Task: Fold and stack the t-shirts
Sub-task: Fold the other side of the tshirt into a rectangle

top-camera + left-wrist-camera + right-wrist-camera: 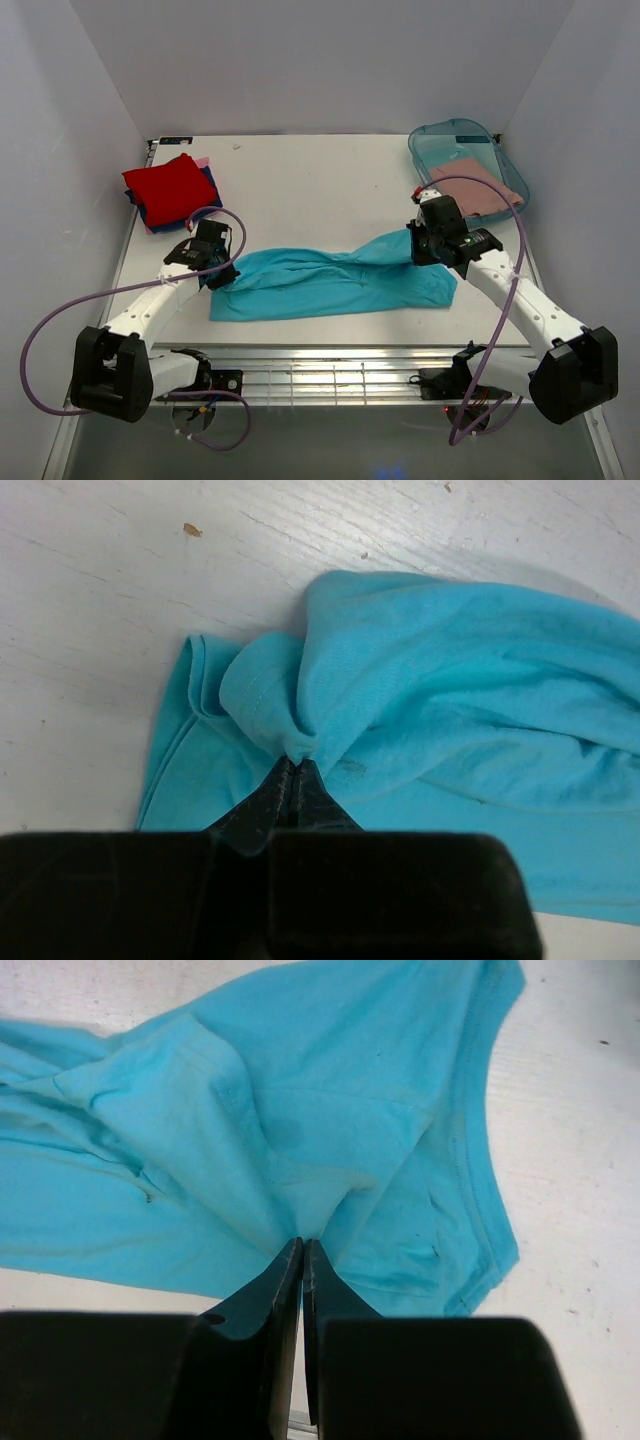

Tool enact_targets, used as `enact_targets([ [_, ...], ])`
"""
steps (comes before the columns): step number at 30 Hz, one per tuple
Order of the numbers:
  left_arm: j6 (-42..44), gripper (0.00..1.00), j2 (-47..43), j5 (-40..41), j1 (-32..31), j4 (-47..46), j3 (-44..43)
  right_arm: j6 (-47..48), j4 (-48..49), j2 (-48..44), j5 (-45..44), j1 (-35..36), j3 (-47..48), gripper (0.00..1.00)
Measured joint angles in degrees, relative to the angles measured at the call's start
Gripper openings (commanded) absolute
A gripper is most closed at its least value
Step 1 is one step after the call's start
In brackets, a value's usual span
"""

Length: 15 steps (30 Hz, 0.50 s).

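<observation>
A large teal t-shirt (335, 283) lies stretched across the front of the table. My left gripper (222, 272) is shut on a bunched fold at its left end; the left wrist view shows the teal t-shirt (470, 700) pinched at my left gripper (294, 762). At the shirt's upper right end my right gripper (420, 240) is shut on the cloth. There the teal t-shirt (300, 1110) is gathered into my right gripper (302, 1244). A folded red t-shirt (170, 187) tops a stack at the back left, with dark blue (155, 217) and pink (203, 161) edges showing beneath.
A translucent teal plastic tub (440, 140) stands at the back right with a dusty-pink t-shirt (482, 188) in it. The white table (310, 180) ends at a metal rack (320, 375) along the front. Purple cables loop from both arms.
</observation>
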<state>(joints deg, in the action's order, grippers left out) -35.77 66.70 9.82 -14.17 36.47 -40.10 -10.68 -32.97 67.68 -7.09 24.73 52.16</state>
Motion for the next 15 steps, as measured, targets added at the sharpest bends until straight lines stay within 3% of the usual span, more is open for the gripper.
enact_targets([
  [15, -0.13, 0.11, 1.79, 5.84, -0.07, 6.75, -5.73, -2.58, -9.40, -4.94, -8.81, 0.04, -1.73, 0.08],
])
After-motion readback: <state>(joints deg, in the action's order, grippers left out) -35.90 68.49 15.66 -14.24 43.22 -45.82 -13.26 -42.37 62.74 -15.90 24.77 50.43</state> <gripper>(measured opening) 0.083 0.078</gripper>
